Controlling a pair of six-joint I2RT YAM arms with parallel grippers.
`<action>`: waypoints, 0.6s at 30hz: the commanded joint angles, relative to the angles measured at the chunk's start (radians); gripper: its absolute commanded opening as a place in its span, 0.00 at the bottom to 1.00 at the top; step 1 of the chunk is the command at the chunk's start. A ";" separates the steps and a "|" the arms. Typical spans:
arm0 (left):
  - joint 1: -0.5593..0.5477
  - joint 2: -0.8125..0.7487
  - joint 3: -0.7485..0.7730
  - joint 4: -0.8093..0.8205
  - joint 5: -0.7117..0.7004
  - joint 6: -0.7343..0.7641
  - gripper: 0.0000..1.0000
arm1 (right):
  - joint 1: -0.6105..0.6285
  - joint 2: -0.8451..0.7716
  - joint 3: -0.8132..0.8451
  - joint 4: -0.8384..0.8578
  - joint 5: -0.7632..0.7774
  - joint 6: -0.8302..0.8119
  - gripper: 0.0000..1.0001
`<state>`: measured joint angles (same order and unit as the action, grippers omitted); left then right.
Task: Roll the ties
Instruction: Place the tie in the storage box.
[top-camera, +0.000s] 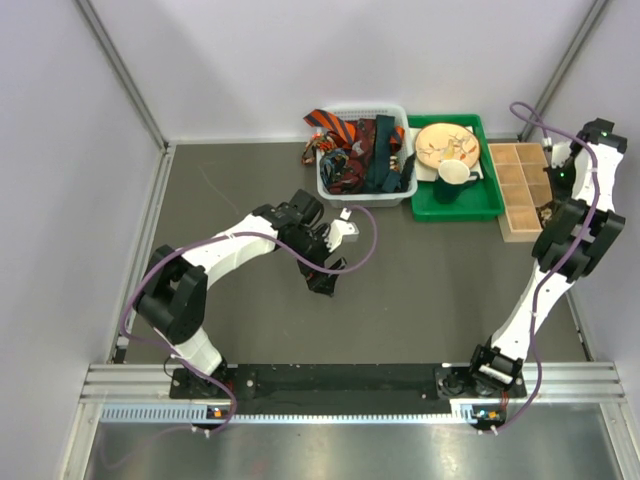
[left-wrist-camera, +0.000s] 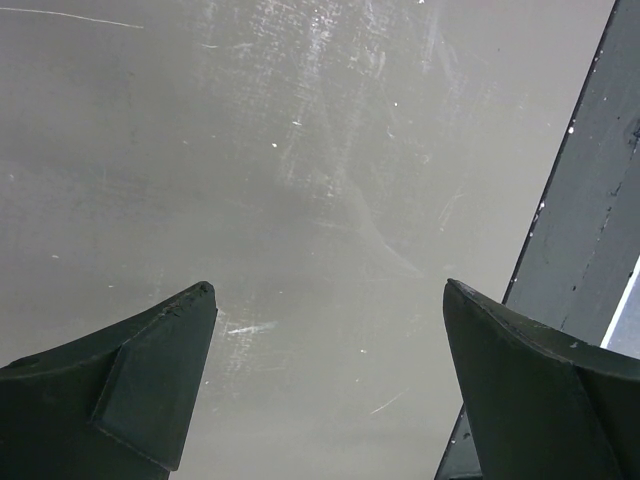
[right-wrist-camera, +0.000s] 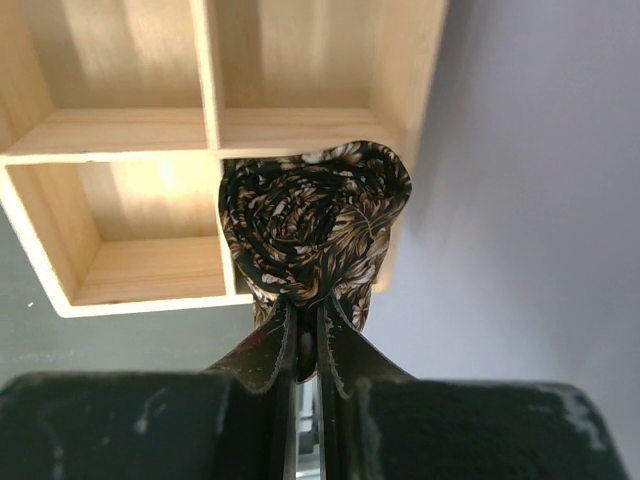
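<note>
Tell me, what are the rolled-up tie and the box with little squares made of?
The rolled tie looks like soft woven fabric with a slight sheen: it coils in folds and carries a brown-black leafy print. The divided box looks like pale, bare wood, with faint grain lines and a matte surface.

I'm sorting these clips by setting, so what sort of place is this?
Probably a lab test cell, not a home: plain white panel walls boxing in a grey table, a metal mounting rail at its near edge, and a prop basket of ties.
</note>
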<state>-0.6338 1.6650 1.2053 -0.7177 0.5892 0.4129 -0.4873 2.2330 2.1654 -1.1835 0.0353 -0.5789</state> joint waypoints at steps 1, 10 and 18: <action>0.002 -0.045 -0.021 0.032 0.038 -0.017 0.99 | -0.005 -0.002 0.036 -0.067 -0.069 0.024 0.00; 0.002 -0.048 -0.033 0.043 0.050 -0.020 0.99 | -0.008 -0.001 0.045 -0.074 -0.058 0.021 0.00; 0.000 -0.050 -0.044 0.043 0.054 -0.019 0.99 | -0.010 0.111 0.082 -0.022 0.006 0.007 0.00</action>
<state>-0.6338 1.6642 1.1709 -0.7002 0.6136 0.4019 -0.4889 2.2902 2.2055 -1.2228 0.0181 -0.5728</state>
